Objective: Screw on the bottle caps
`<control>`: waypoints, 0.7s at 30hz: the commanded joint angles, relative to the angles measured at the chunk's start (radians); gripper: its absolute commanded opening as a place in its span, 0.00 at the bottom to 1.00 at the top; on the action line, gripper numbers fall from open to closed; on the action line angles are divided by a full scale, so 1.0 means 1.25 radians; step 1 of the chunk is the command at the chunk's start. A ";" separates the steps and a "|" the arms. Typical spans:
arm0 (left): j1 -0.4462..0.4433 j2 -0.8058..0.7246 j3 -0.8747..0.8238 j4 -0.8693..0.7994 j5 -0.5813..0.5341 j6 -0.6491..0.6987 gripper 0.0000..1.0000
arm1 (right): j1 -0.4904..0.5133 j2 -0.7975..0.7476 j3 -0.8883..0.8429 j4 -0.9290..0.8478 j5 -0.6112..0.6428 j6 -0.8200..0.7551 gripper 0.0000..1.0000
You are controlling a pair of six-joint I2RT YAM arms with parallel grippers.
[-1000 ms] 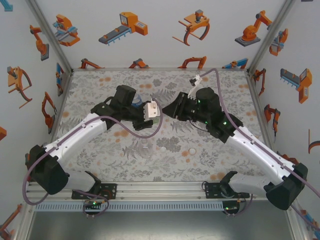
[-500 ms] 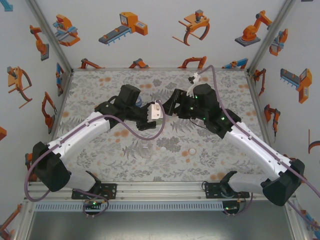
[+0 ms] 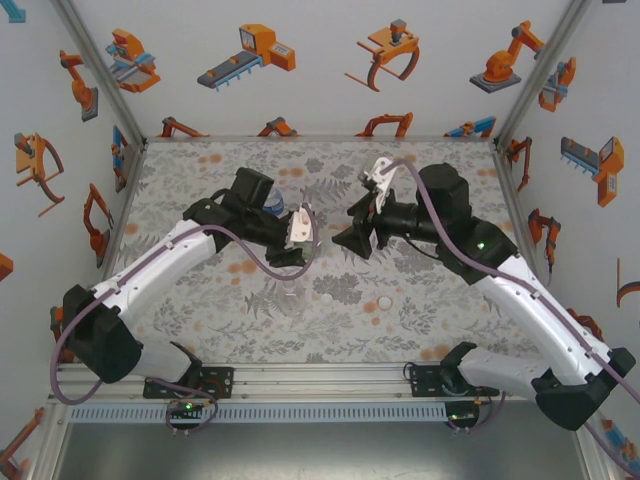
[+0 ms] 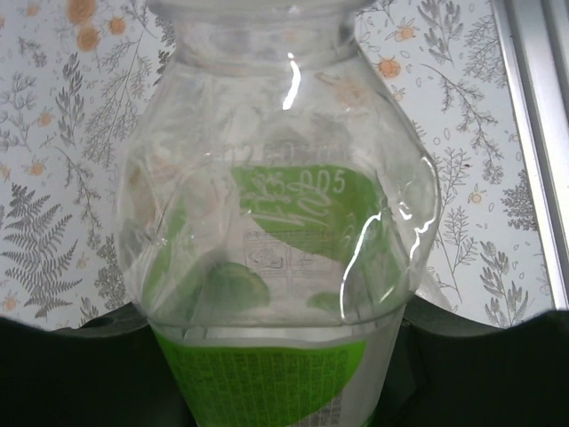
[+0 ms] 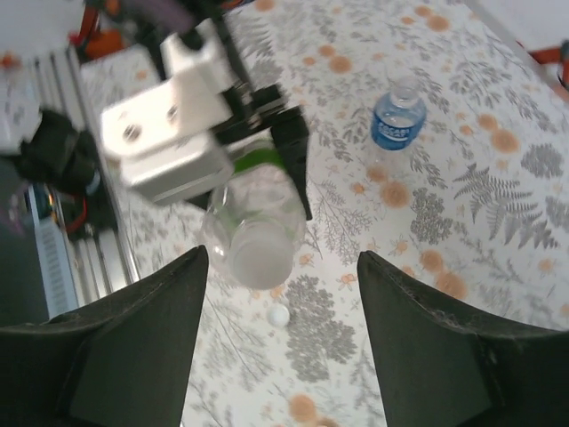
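- The right gripper [image 3: 352, 236] had drawn back from the mouth of the green-labelled bottle [image 4: 284, 267], where it had sat a second before. A clear gap now lay between them, and its jaws had gone from nearly closed to spread. The left arm and the bottle had hardly shifted.
- The green-labelled bottle was off the table [image 3: 200, 180], lying roughly level in the air. Its long axis ran from the left gripper [image 3: 295, 235] towards the right one, with the neck end facing the right wrist camera almost head-on.
- That neck end showed as a pale round face. It looked like a cap seated there, though whether it was fully tight could not be told.
- The left gripper was clamped round the bottle's body, its dark fingers at the lower, labelled part.
- The right gripper stood just beyond the bottle's neck end and in line with it, the nearer free arm for any further turn. Its fingers [image 5: 133, 347] were wide apart and held nothing.
- Below the held bottle, a loose white cap [image 5: 279, 315] lay on the table, with a clear bottle [image 3: 290, 298] just beside it.
- Beyond the held bottle, on its far side, the blue-labelled bottle [image 5: 397, 124] stood upright.
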 commanded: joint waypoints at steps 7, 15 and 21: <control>0.003 0.015 0.034 -0.076 0.091 0.046 0.00 | 0.010 -0.014 -0.038 -0.011 -0.167 -0.300 0.56; 0.003 0.020 0.045 -0.087 0.091 0.031 0.00 | 0.031 0.016 -0.030 -0.012 -0.157 -0.318 0.51; 0.003 0.022 0.047 -0.092 0.094 0.030 0.00 | 0.035 0.018 -0.034 -0.007 -0.130 -0.318 0.40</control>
